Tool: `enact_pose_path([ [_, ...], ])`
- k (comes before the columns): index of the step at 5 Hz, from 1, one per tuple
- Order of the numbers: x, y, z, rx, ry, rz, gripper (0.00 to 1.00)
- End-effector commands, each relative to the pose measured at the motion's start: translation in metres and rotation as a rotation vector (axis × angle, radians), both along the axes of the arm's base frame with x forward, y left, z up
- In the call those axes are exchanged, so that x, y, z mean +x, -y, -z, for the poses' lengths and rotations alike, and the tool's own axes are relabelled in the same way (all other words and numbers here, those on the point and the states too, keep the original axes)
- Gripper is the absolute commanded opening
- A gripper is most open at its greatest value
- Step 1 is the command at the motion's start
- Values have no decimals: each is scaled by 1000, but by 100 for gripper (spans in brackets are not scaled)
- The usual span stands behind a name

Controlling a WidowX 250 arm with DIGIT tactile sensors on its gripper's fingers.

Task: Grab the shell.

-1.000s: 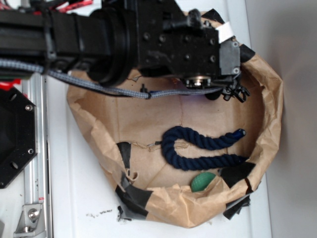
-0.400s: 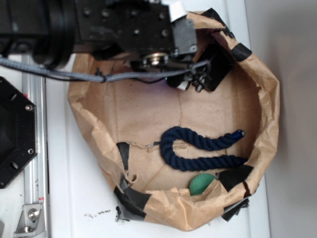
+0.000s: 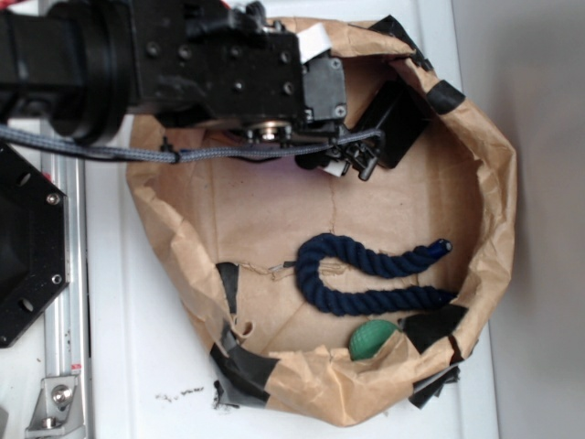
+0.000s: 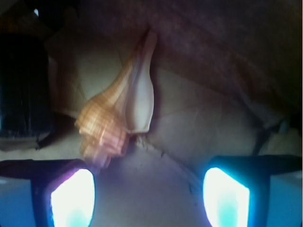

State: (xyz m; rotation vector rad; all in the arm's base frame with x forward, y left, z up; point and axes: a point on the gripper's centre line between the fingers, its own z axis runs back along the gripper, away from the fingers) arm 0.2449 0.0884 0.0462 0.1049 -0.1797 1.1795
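Wrist view: the gripper (image 4: 149,189) stands spread, its two glowing pads (image 4: 72,198) at the bottom corners with bare paper floor between them and nothing held. Just beyond the left pad lies the shell (image 4: 120,106), its orange ribbed spiral end nearest the camera, the pale lip facing right, the pointed tip aimed away toward the paper wall. A black block (image 4: 21,85) stands to the shell's left, near it; contact cannot be confirmed. Exterior view: the arm (image 3: 183,69) reaches over the upper rim of the bag (image 3: 507,210), with the gripper (image 3: 352,160) low at the bag's upper wall beside the block (image 3: 398,119). The shell is hidden under the arm. A blue rope (image 3: 366,274) lies mid-floor, well apart, and a green ball (image 3: 373,340) sits against the lower wall.
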Motion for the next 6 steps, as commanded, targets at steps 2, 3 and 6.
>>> enact_pose_path([
  [2, 18, -27, 6, -14, 51, -33, 100],
  [3, 23, -26, 4, -10, 59, -29, 100],
  [6, 17, -39, -7, -30, 77, -64, 100],
])
